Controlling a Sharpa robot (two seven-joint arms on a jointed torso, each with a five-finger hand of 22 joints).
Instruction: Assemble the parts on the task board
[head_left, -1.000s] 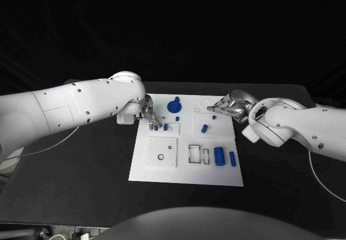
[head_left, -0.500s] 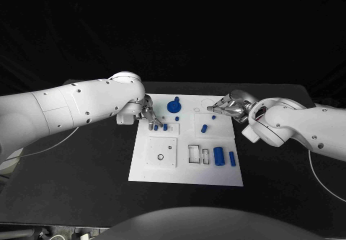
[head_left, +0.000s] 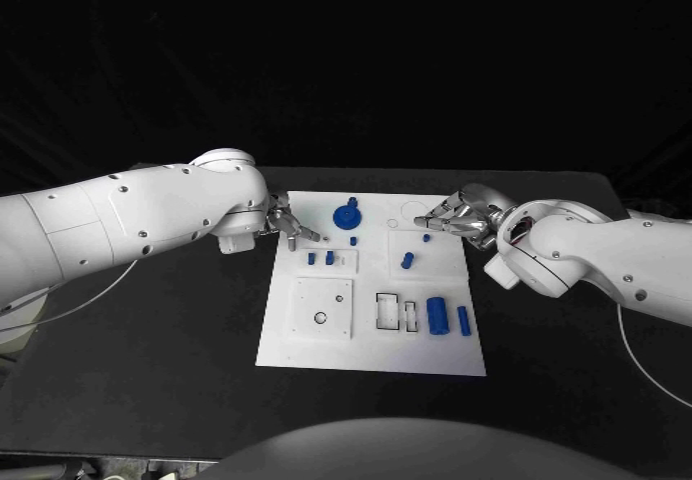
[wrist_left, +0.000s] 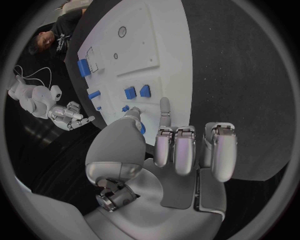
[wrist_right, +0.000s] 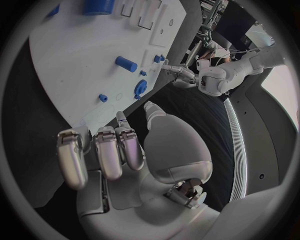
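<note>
1. Nearest the robot, on the near half of the task board (head_left: 289, 345), a wide blue cylinder (head_left: 437, 313) and a slimmer blue bar (head_left: 464, 319) lie beside empty rectangular slots (head_left: 391, 308). These look like unseated parts, so the assembly seems well short of done.

2. Mid-board, two small blue blocks (head_left: 320, 257) stand side by side just off the left hand's fingertips, and a short blue peg (head_left: 408, 258) lies loose to their right.

3. The left hand (head_left: 284, 224) hovers at the board's left edge with its fingers (wrist_left: 176, 150) loosely curled and apart, holding nothing and touching no part.

4. The right hand (head_left: 453, 217) sits at the far right edge, fingers (wrist_right: 107, 152) likewise relaxed and empty; a tiny blue piece (head_left: 427, 237) lies just beside its tips.

5. To do the next pick well, I judge each hand should come straight down, pinch a part by its sides, and keep it square to its socket.

6. Farthest, the blue knobbed disc (head_left: 348, 213) stands on the board above the black desk (head_left: 173, 330).
</note>
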